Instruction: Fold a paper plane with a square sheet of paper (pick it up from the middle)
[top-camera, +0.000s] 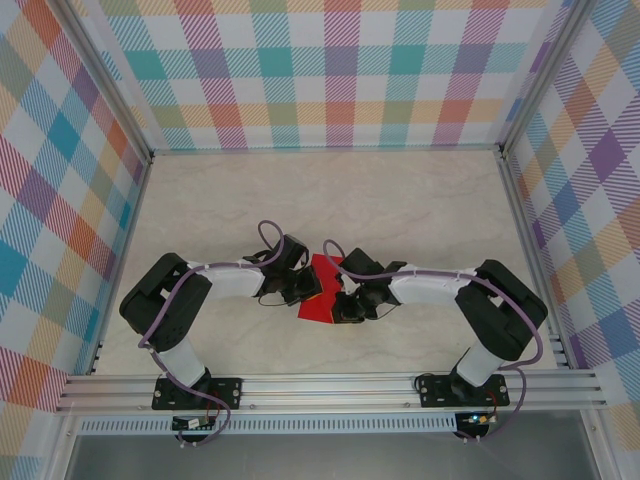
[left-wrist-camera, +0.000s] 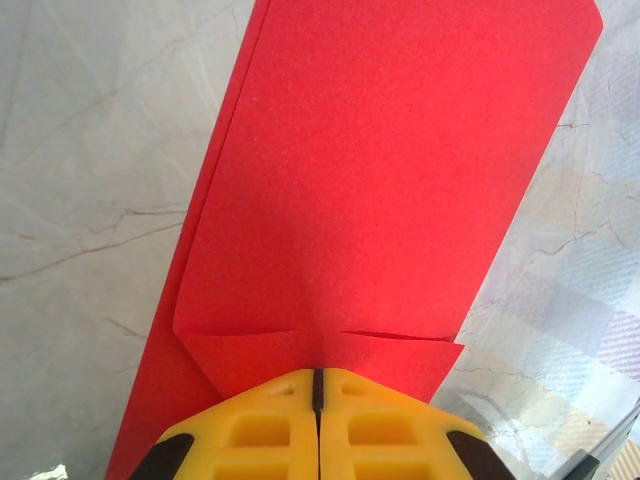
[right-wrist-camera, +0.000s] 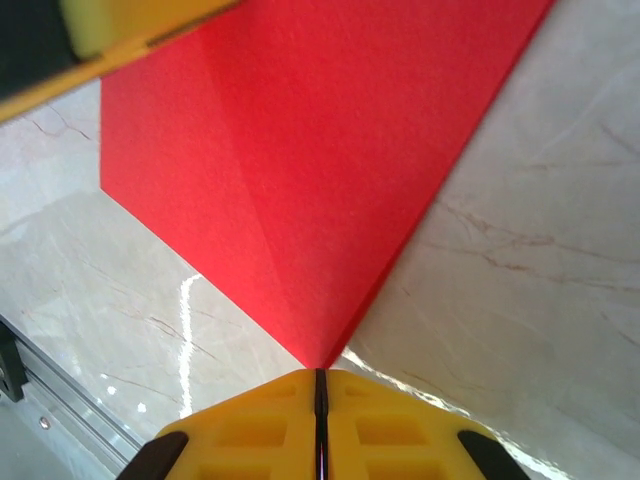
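Note:
The square sheet of paper (top-camera: 322, 288), bright red, is held between the two arms near the table's front middle, folded into layers rather than a paper plane's dart shape. My left gripper (top-camera: 306, 291) is shut on one edge of it. In the left wrist view its yellow fingertips (left-wrist-camera: 280, 420) pinch the paper (left-wrist-camera: 380, 180) just below a small folded flap. My right gripper (top-camera: 346, 303) is shut on the opposite side. The right wrist view shows its jaws closed on a pointed corner of the paper (right-wrist-camera: 310, 170), with a crease running up from the tip.
The marble-patterned table (top-camera: 400, 210) stretches behind the arms, bounded by checked walls and aluminium rails (top-camera: 330, 390) at the front. A yellow finger of the left gripper (right-wrist-camera: 130, 25) crosses the top left of the right wrist view.

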